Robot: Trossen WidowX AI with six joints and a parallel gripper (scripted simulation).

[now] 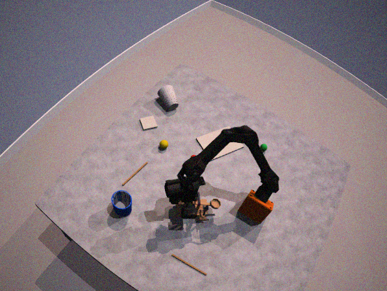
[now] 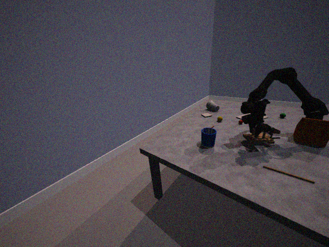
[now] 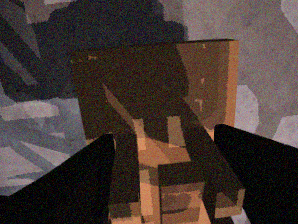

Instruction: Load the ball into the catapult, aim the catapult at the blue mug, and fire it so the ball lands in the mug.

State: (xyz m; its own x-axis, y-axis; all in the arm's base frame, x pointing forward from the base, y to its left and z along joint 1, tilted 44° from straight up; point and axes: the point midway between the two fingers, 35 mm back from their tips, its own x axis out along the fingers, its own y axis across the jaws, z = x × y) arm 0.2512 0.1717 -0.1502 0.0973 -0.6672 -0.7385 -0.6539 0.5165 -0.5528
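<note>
Between the jaws, wooden catapult [image 3: 160,163] frame, gripped.

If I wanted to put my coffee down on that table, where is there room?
Free patches: between the blue mug and the near stick, and beyond the white cup. Crowded: around the catapult, gripped by the gripper, beside the orange base.

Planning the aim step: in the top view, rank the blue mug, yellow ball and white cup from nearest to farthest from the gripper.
From the gripper, shut on the catapult:
1. Blue mug, to its image-left.
2. Yellow ball, above it.
3. White cup, tipped over, top of mat.
</note>
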